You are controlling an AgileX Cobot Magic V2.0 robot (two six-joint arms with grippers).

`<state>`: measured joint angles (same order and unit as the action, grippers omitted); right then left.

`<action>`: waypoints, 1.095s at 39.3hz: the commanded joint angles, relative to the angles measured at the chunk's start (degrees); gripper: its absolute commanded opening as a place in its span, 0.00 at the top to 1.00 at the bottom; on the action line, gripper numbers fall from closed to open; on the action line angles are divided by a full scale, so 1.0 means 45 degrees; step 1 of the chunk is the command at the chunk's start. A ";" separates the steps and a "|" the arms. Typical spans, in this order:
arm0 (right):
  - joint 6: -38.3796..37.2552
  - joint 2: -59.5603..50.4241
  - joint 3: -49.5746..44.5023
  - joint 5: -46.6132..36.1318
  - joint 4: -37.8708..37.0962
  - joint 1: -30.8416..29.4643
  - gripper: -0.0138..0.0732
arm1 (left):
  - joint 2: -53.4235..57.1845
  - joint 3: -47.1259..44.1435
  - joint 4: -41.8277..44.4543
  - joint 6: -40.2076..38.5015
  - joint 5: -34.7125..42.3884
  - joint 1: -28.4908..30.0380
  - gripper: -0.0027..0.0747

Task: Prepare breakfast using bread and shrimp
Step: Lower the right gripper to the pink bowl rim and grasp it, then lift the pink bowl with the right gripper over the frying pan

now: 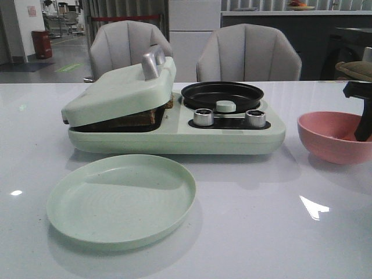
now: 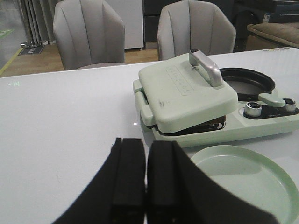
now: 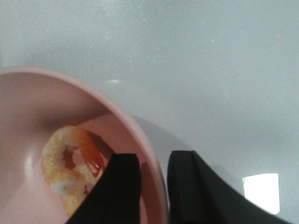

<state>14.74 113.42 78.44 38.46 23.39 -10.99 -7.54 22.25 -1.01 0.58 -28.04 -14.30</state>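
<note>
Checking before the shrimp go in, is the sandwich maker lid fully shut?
No. The lid sits tilted, propped on the bread, leaving a gap.

front faces table; wrists close.

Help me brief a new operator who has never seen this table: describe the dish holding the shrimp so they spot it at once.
Start at the pale green breakfast maker in the middle of the white table. To its right stands a pink bowl, with the right hand straddling its rim. Unlike the flat, empty green plate in front, it is deep, pink and holds orange shrimp.
</note>
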 commanded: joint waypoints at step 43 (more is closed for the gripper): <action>0.0190 -0.1489 0.3928 -0.4872 0.0410 0.3713 0.69 | -0.0119 0.0320 -0.0123 -0.0129 0.1053 -0.0074 0.82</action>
<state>14.97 110.28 94.07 26.52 23.94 4.08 -7.54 22.25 -1.01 0.58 -28.04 -14.30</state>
